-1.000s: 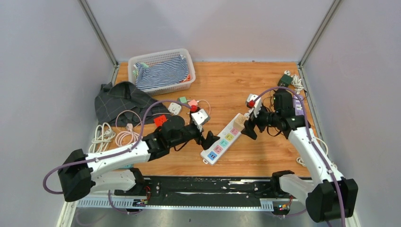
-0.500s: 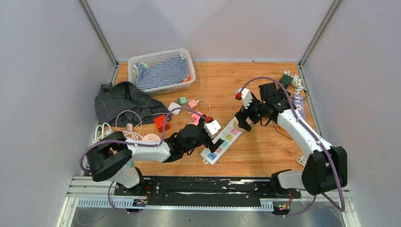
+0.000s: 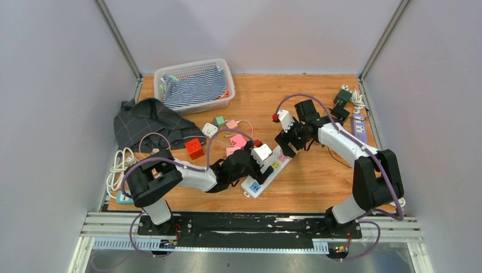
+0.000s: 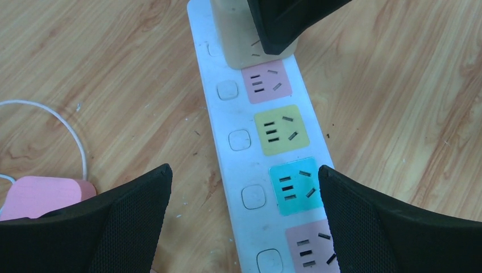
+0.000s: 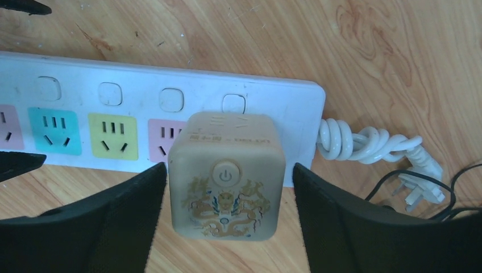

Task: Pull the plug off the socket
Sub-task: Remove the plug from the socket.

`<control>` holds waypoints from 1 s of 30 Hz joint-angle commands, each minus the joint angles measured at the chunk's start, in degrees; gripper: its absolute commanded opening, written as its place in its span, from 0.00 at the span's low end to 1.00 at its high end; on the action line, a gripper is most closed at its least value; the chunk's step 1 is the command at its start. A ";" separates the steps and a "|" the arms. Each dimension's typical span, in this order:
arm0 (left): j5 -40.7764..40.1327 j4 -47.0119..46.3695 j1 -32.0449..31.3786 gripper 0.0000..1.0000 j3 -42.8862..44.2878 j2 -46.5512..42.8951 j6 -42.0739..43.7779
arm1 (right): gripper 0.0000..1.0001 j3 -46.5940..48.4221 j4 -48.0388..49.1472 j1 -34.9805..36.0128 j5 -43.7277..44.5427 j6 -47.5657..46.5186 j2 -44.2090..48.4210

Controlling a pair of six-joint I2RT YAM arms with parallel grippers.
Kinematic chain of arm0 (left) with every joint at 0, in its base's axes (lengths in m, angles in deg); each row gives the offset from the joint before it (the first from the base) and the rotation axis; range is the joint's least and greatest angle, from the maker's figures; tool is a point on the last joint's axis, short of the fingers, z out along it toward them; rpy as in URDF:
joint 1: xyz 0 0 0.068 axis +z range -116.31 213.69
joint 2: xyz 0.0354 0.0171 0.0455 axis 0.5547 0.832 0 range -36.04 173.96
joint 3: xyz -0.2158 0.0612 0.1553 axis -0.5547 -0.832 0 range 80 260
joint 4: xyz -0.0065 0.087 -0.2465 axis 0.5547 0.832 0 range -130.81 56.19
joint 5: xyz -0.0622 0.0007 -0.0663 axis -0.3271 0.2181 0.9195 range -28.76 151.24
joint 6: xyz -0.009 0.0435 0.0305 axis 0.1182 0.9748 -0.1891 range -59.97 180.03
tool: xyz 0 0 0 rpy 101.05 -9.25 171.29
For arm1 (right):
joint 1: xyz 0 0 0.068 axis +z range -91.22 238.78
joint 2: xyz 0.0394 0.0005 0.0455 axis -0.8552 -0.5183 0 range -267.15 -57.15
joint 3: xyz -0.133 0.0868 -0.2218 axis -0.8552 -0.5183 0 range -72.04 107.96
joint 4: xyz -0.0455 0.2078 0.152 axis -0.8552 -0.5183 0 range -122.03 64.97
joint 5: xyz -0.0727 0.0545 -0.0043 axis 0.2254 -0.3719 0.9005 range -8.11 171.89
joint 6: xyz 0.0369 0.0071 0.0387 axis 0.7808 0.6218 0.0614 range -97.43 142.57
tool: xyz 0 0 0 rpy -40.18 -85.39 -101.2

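Currently your plug sits in the socket strip; right tool straddles it, spread, not gripping; left tool spread.

Power strip and plug run off the left wrist view.

Smooth white plastic power strip on scuffed wood-grain table; matt beige plastic plug

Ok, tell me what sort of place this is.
Probably a robot lab test cell: grey walls box in a wooden table, two arms mount on a rail, props like a power strip and basket.
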 commanded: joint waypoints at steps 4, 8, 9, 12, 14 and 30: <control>-1.78 -1.85 -0.74 1.00 2.31 3.05 -1.64 | 0.61 -0.50 0.11 2.62 2.26 0.62 -2.07; 0.48 -1.85 -1.01 1.00 3.22 4.42 -1.87 | 0.43 -1.07 0.86 2.62 2.92 0.72 -2.09; 1.55 -1.85 -1.04 1.00 3.39 4.74 -1.88 | 0.40 -1.12 0.95 2.62 2.92 0.75 -2.04; 3.69 -1.85 -1.00 1.00 4.21 6.25 -2.32 | 0.30 -1.34 1.31 2.60 2.39 1.19 -1.90; 4.44 -1.85 -1.06 1.00 4.79 7.10 -3.05 | 0.24 -1.48 1.50 2.62 1.76 1.47 -1.99; 0.08 7.61 -1.03 0.89 12.42 14.80 -4.34 | 0.00 -3.02 3.79 2.45 2.66 3.21 -0.48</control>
